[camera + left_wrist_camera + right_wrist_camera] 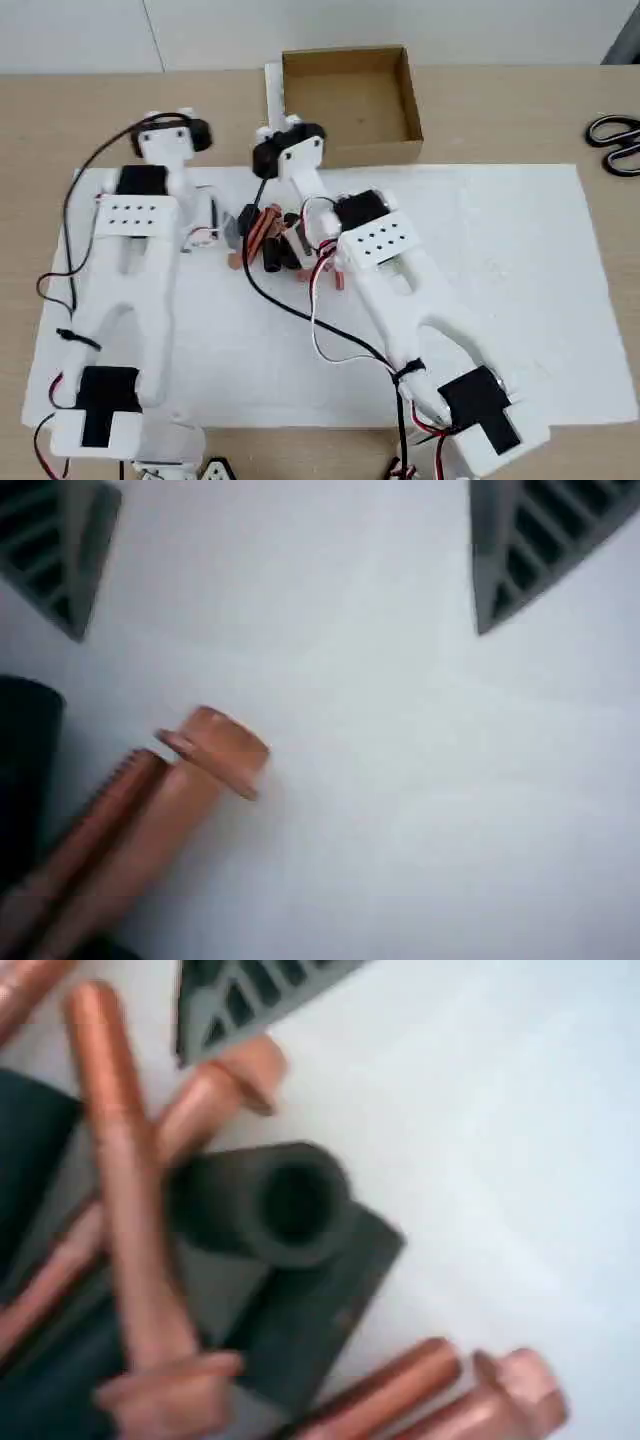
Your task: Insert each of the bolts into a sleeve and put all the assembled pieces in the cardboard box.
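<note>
1. The left gripper [280, 630] is spread wide with nothing in it. Its two ribbed fingers [60, 550] stand well apart above the white sheet [430, 810].
2. A copper bolt [190, 780] lies on the sheet past the fingertips, nearer one finger and touching neither. Its flat head is at the end nearest the gap between them. Its shaft runs away beside a threaded bolt [95, 820] towards a dark sleeve [25, 760].
3. That sleeve and both shafts are cut off at the picture's edge.
4. In the high view the pile [270, 240] of bolts and sleeves lies on the sheet. The left gripper is at its 9 o'clock and the right gripper [288, 230] is over its 1 o'clock side. The cardboard box [345, 100] is at 1 o'clock of the pile, off the sheet.
5. In the right wrist view a hollow sleeve [265, 1205] rests across crossed bolts with its bore facing the camera. Whether the right gripper has hold of it cannot be told.
6. In the pile the bolts' long axes run roughly from 1 to 7 o'clock.
</note>
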Motion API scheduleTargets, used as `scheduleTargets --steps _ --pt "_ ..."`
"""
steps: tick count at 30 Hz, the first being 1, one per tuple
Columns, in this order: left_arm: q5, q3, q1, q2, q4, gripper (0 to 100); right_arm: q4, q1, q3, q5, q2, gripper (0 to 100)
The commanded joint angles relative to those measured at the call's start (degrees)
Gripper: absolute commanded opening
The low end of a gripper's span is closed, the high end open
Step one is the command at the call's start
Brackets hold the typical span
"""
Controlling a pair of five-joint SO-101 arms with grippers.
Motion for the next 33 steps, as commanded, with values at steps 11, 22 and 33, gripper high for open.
scheduleTargets --steps 11,22,33 --pt "1.0 -2.1 -8.3 -1.9 -0.5 24 -6.5 -7.9 -3.0 -0.5 6.5 16.2" --pt "1.0 -2.1 -8.3 -1.8 -0.5 24 -6.7 -8.1 -9.1 -0.5 15.0 16.2" --pt "0.7 0.3 -8.2 -1.8 -1.0 24 -6.3 -5.8 -11.4 -0.4 19.3 13.7"
